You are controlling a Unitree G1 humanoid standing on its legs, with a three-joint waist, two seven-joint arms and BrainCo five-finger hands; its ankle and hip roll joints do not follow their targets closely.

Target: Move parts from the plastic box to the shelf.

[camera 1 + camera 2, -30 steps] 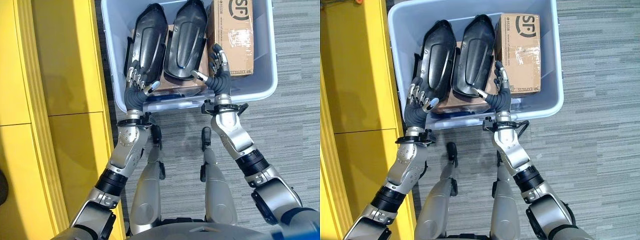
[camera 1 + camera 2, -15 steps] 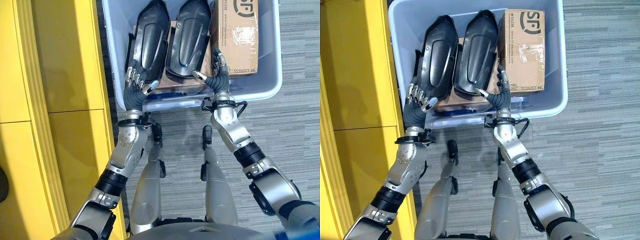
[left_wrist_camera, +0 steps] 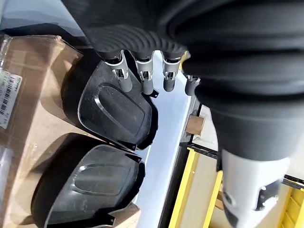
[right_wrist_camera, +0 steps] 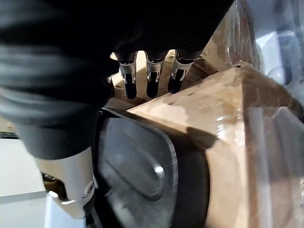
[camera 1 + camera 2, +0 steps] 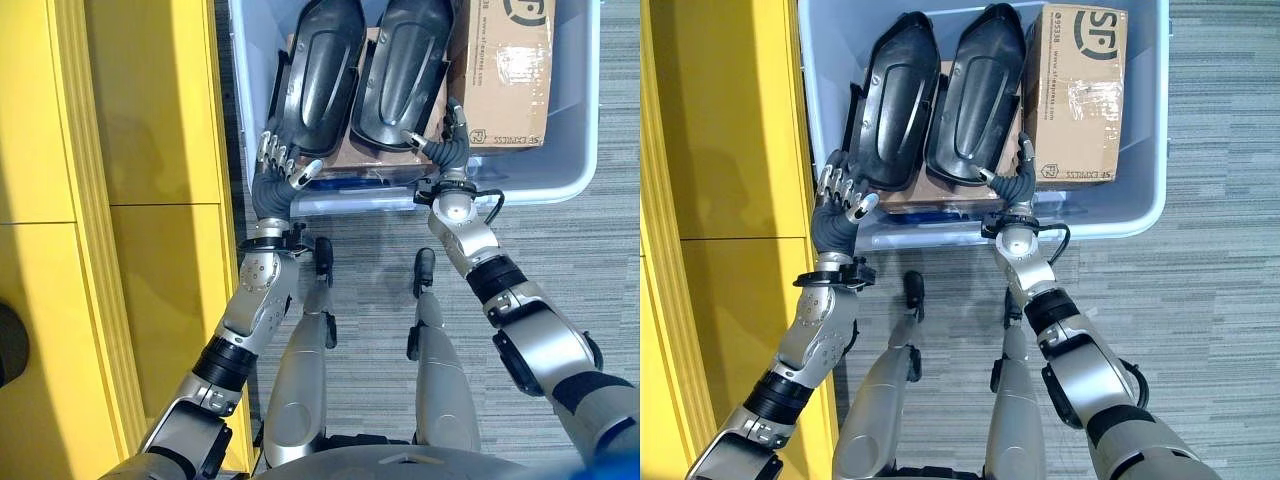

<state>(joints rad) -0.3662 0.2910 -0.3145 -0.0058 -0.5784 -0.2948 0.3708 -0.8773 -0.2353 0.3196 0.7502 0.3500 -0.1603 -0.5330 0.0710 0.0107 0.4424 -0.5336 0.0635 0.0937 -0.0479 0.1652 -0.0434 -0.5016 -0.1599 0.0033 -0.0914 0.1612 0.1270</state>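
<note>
Both arms reach forward into the plastic box [image 5: 575, 170]. The left hand [image 5: 840, 205], fingers loosely spread, hovers at the near end of the left black part [image 5: 895, 100]. The right hand [image 5: 1018, 180], fingers relaxed, sits between the right black part [image 5: 980, 95] and the cardboard box [image 5: 1075, 95]. The yellow shelf [image 5: 130, 200] stands just left.

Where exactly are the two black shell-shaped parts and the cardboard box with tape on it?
Left black part [image 5: 318, 85], left eye view, on its raised middle panel.
Right black part [image 5: 408, 65], left eye view, on its raised middle panel.
Taped cardboard box [image 5: 1077, 95], right eye view, on its top face.
</note>
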